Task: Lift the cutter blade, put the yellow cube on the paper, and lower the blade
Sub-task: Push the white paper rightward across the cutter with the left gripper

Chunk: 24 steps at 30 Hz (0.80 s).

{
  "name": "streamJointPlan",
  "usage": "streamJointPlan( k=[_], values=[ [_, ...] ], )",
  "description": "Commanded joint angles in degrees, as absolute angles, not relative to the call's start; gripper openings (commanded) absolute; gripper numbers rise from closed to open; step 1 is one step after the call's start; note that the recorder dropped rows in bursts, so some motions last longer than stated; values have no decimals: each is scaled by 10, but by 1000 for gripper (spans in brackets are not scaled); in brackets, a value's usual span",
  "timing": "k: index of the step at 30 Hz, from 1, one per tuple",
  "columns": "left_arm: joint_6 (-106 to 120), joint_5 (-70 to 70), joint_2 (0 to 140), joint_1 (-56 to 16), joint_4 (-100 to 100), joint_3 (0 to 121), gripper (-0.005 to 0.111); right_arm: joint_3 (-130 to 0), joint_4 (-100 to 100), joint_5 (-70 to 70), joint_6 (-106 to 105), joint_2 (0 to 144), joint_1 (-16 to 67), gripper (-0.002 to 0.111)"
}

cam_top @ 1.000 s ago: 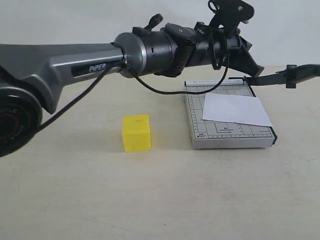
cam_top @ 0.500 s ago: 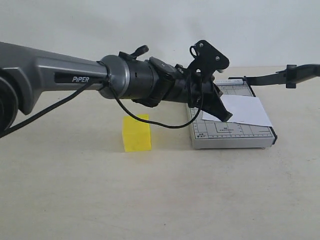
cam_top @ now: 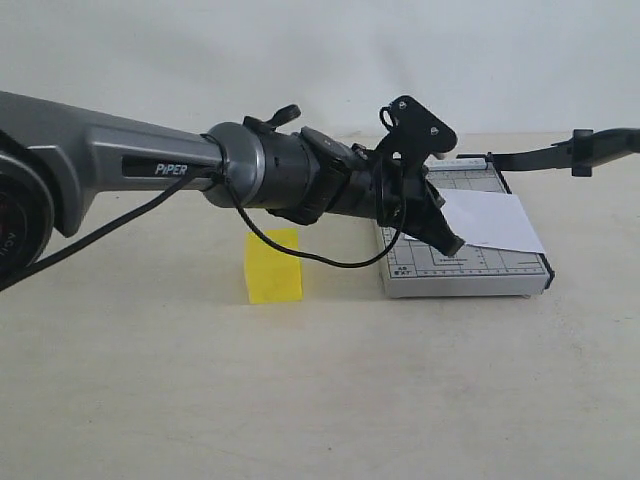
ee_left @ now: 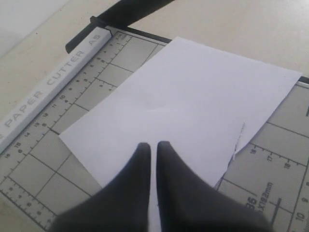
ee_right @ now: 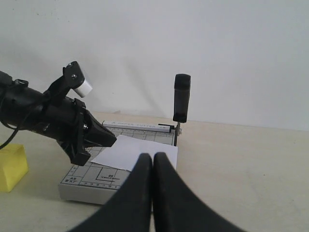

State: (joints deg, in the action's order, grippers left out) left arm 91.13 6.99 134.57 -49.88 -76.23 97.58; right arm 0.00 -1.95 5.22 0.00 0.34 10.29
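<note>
The cutter blade is raised off the grey gridded base; its thick black handle stands up in the right wrist view. The white paper lies flat on the base. My left gripper is shut and empty, tips close over the paper's near-left part. The yellow cube sits on the table left of the base, in view below my left arm. My right gripper is shut and empty, back from the base, and is out of the exterior view.
The left arm's grey forearm and a dangling black cable stretch across the scene above the cube. A white ruler bar runs along one edge of the base. Beige tabletop surrounds everything.
My left arm came down from beside the blade's hinge to low over the paper, then settled slightly. The blade, cube and paper have not moved.
</note>
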Motion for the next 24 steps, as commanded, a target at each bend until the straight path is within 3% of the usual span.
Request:
streamJointPlan(
  k=[1, 24],
  values=[
    [909, 74, 1354, -499, -770, 974, 4, 0, -18, 48, 0, 0, 104, 0],
    [909, 92, 1405, -500, -801, 1016, 4, 0, -18, 48, 0, 0, 104, 0]
  ],
)
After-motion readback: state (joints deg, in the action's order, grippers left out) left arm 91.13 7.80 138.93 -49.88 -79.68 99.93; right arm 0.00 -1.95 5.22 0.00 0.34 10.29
